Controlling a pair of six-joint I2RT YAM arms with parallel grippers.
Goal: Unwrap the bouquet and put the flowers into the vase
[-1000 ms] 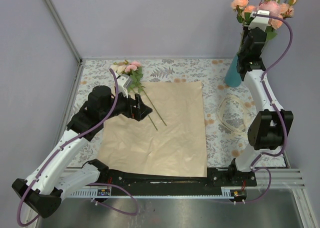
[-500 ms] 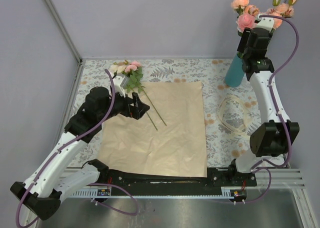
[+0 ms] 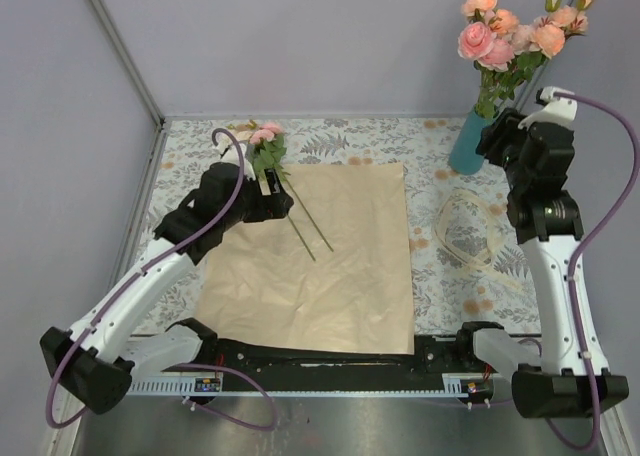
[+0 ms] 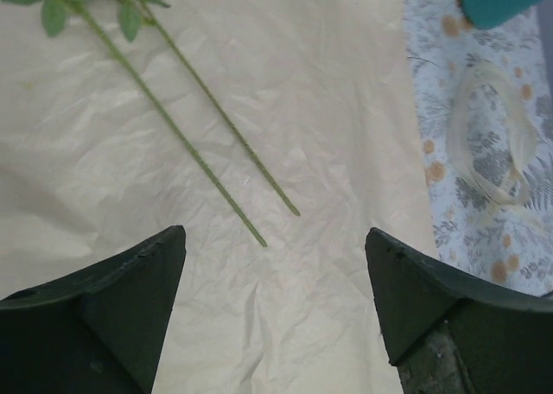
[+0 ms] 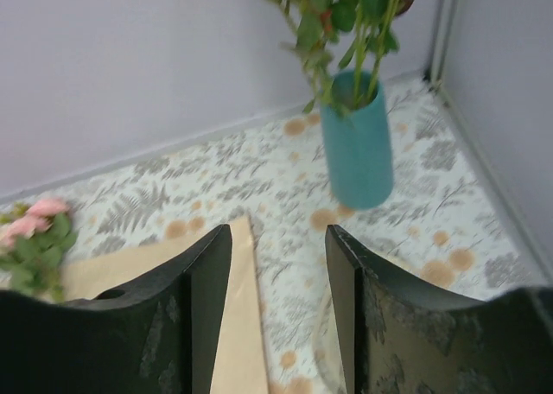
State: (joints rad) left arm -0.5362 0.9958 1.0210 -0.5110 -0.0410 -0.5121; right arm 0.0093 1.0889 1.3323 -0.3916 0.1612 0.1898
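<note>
The tan kraft paper lies unfolded and flat on the table. Two green-stemmed flowers rest on its far left part, stems side by side, pink and cream heads beyond the paper's edge. My left gripper hovers open just left of those stems, and the left wrist view shows its fingers wide apart over bare paper. The teal vase stands at the back right with several roses in it. My right gripper is open beside it, nothing between its fingers, the vase ahead.
A loop of clear ribbon lies on the floral tablecloth right of the paper, also seen in the left wrist view. Grey walls with metal posts close the back and both sides. The arm bases sit on the black rail at the near edge.
My right gripper has moved from among the flower heads above the vase to beside it, its jaws wider; the roses stay in the vase. My left arm reached further back toward the lying flowers.
</note>
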